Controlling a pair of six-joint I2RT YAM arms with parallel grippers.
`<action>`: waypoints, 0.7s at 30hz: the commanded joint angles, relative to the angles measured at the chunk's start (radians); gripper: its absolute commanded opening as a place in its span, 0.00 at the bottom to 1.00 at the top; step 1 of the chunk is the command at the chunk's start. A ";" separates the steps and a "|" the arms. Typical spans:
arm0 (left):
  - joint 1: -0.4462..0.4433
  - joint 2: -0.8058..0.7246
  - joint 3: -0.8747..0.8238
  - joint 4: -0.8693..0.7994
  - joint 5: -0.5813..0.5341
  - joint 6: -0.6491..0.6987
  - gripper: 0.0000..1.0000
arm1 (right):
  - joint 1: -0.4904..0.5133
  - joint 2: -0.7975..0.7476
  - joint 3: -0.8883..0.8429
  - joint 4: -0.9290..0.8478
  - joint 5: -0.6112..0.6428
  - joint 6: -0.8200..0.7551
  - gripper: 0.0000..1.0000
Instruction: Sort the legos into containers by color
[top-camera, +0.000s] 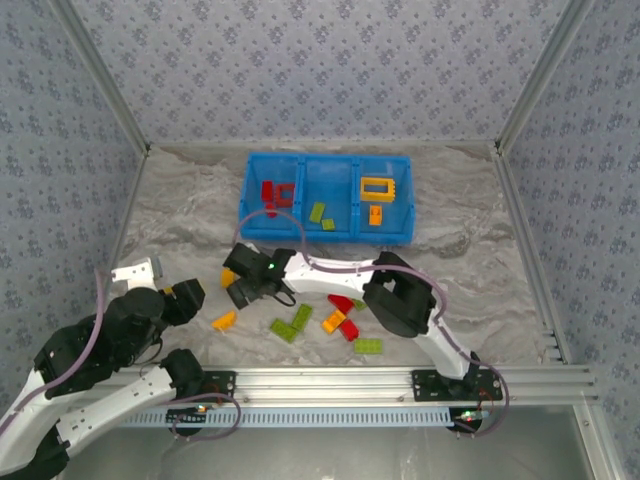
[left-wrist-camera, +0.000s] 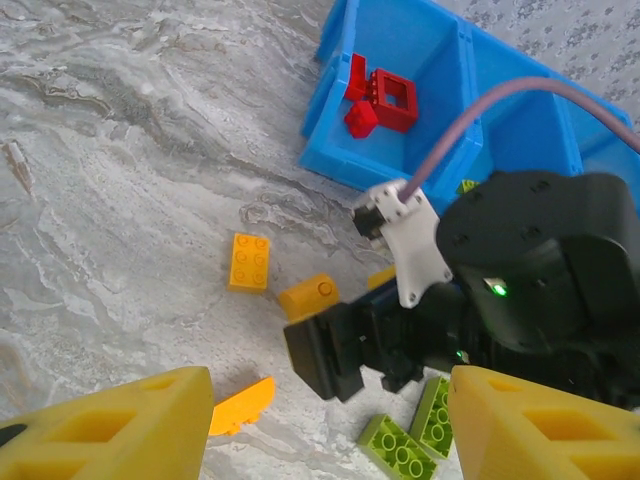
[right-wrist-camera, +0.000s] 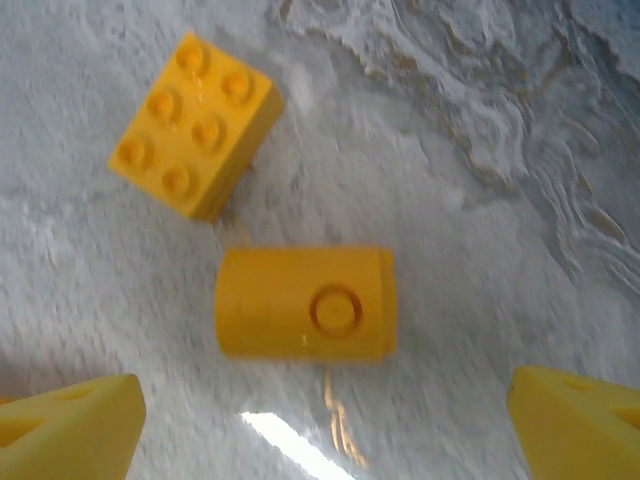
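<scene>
The right gripper (right-wrist-camera: 325, 425) is hovering low over the tabletop (right-wrist-camera: 480, 250), its jaws standing wide apart and holding nothing. A rounded orange brick (right-wrist-camera: 305, 303) is lying just ahead of them, roughly centred between the two. A studded orange brick (right-wrist-camera: 195, 125) is sitting just beside it, close but not touching, and that neighbour is the thing to mind. In the top view the right arm is reaching across to the left part of the tabletop, in front of the tray (top-camera: 390, 235). The tray's left compartment is holding red pieces (top-camera: 272, 193), the middle one green pieces (top-camera: 318, 213) and the right one a yellow frame (top-camera: 376, 187). The step in hand looks like picking up the rounded brick for that right compartment. As they stand, the jaws would be closing along the brick's length, onto an end that looks curved. A quarter turn of the wrist to take the flatter long sides may be giving a surer hold, though it would be bringing one jaw toward the studded brick. Either way it is worth descending straight and closing only when the tips are nearly at the tabletop, since a high pinch on a smooth piece is likely to slip. The left gripper (left-wrist-camera: 320, 430) is waiting nearby, jaws apart and empty. Loose bricks (top-camera: 333, 322) in red, green and orange are lying mid-tabletop, so the sorting is looking well short of done.
</scene>
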 joint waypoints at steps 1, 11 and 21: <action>-0.005 -0.010 0.028 -0.022 -0.019 -0.012 0.63 | -0.009 0.076 0.107 -0.107 -0.010 0.020 0.92; -0.006 0.001 0.021 0.005 -0.005 -0.006 0.64 | -0.010 0.171 0.193 -0.146 0.016 0.011 0.70; -0.004 0.027 0.020 0.064 0.033 0.026 0.65 | 0.000 0.060 0.117 -0.123 0.073 0.014 0.44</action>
